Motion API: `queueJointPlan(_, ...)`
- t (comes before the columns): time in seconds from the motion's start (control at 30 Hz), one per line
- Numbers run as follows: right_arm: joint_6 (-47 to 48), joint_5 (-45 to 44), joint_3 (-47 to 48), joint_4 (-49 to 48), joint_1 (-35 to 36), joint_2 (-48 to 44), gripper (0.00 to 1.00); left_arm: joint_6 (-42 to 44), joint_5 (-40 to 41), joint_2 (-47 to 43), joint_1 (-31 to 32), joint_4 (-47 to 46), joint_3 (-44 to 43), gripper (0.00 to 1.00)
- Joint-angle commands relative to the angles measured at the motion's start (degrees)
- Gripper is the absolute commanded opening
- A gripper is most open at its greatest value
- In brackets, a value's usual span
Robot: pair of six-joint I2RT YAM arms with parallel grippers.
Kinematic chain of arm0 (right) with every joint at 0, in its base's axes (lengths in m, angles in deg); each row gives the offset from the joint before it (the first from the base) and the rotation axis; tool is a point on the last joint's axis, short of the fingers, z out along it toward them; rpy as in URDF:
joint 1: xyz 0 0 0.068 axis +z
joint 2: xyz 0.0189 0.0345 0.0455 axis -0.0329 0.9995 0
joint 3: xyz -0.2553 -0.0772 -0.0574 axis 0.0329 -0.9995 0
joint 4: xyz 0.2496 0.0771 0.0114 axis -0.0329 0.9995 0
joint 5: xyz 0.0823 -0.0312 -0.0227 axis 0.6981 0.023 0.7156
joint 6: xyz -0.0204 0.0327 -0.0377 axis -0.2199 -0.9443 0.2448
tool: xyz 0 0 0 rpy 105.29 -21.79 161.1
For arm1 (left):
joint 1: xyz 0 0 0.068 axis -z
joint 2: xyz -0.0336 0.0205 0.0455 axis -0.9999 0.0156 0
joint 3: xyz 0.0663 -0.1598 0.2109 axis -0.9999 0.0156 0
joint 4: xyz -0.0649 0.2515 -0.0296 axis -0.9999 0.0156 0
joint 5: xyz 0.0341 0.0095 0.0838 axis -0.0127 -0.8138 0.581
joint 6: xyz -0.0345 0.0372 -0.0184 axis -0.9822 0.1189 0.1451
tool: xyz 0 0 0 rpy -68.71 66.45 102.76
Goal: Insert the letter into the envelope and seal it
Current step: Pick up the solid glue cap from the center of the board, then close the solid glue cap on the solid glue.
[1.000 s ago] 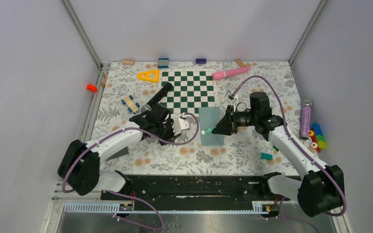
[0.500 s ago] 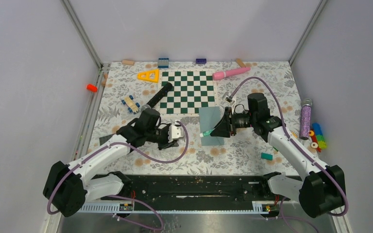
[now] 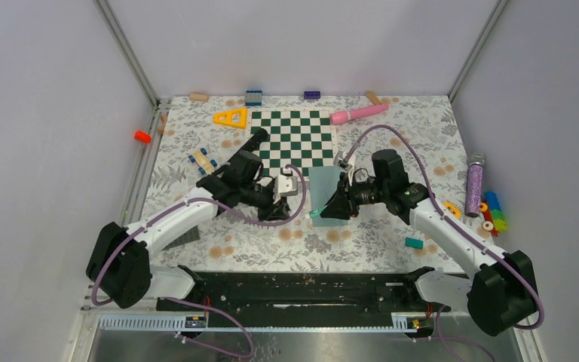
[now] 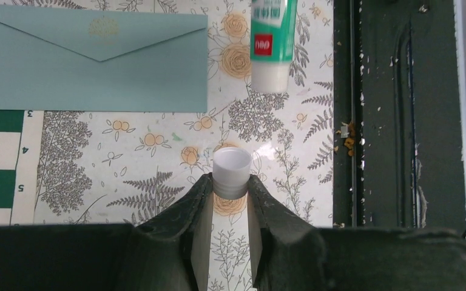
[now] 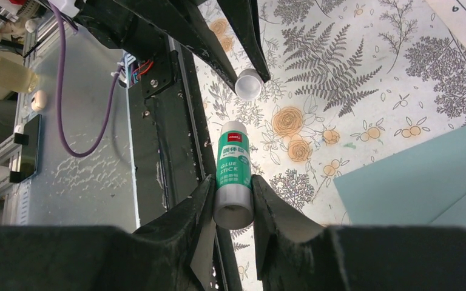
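From above, the envelope (image 3: 321,181) runs twelve-to-six, its flap (image 4: 100,42) tip toward nine; left claw (image 4: 230,182) pinches a white cap (image 4: 231,165), right claw (image 5: 232,185) grips a glue stick (image 5: 233,156).

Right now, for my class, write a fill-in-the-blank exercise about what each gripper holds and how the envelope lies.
The right gripper is shut on a green-and-white ____.
The left gripper holds a small white ____.
The teal envelope lies flat, its triangular ____ folded shut.
Missing: glue stick; cap; flap.
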Motion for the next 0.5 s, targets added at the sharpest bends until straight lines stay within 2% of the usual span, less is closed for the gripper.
queueJointPlan(0.0,1.7,-2.2,0.4,-1.3,1.0,1.3,0.10,-1.9,-5.0,1.5,0.7,0.9,-4.0,0.00)
queueJointPlan(0.47,-2.6,0.2,-0.2,-5.7,1.1,3.5,0.09,-2.5,-4.9,1.1,4.0,0.5,-3.6,0.00)
